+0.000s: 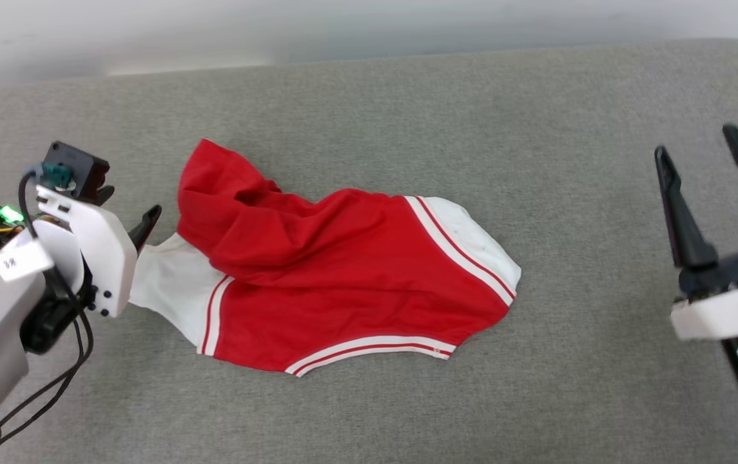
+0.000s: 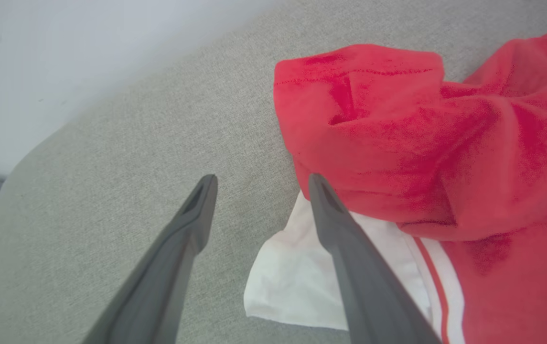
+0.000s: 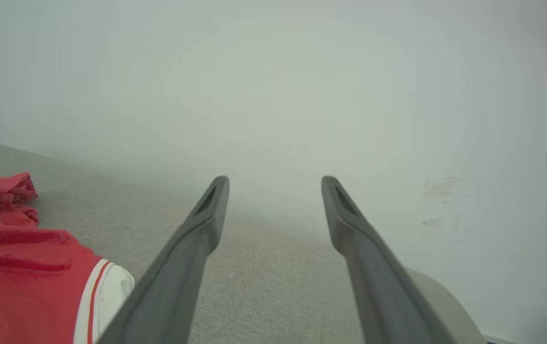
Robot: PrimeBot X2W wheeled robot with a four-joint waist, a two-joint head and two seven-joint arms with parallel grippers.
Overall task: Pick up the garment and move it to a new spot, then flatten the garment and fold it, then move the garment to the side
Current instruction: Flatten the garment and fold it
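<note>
The left gripper [image 2: 262,179] gapes empty, one finger over the white sleeve [image 2: 283,282] of the bunched red jersey [image 2: 397,143], likely to spread it. The right gripper [image 1: 696,142] waits open, empty, well apart.

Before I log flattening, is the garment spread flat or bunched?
Bunched: the garment has red cloth heaped in folds at its left, overlapping a white sleeve.

The garment [image 1: 356,264] is soft matt cloth, creased. The surface [image 1: 407,116] is grey woven cloth, rough and matt. At the garment's nine o'clock the left gripper [image 2: 262,177] has a smooth white plastic shell [image 1: 107,251] and matt dark fingers [image 2: 349,258]
</note>
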